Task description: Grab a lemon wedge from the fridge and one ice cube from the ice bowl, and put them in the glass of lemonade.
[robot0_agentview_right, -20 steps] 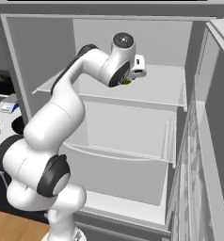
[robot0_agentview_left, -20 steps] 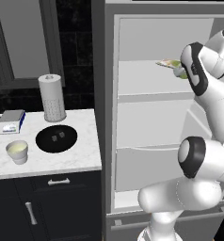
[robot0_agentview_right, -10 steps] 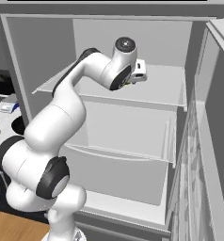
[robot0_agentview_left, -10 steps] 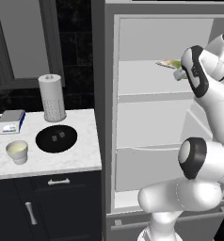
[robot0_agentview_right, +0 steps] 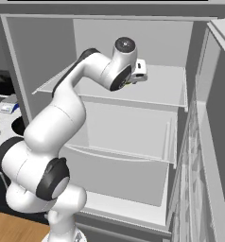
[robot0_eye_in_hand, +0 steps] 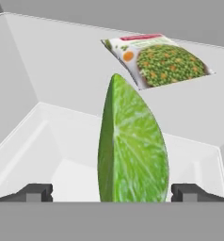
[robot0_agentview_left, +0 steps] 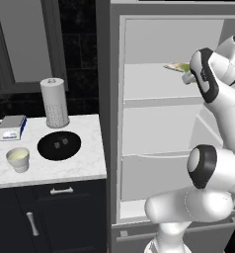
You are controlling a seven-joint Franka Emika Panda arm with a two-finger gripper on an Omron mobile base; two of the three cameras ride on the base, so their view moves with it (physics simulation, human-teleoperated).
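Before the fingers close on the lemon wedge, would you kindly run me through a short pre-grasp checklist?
1. Fridge door open, shelf reachable: ok.
2. Lemon wedge centred between the fingers: not yet, it sits too far right, though one tip shows on each side.
3. Gripper open wide enough: ok, gaps on both sides of the wedge.
4. Fingers deep enough around the wedge: cannot tell from the hand view.
5. Frozen vegetable bag clear of the grasp: ok, it lies farther back on the shelf.
6. Glass of lemonade and ice bowl ready on the counter: ok.
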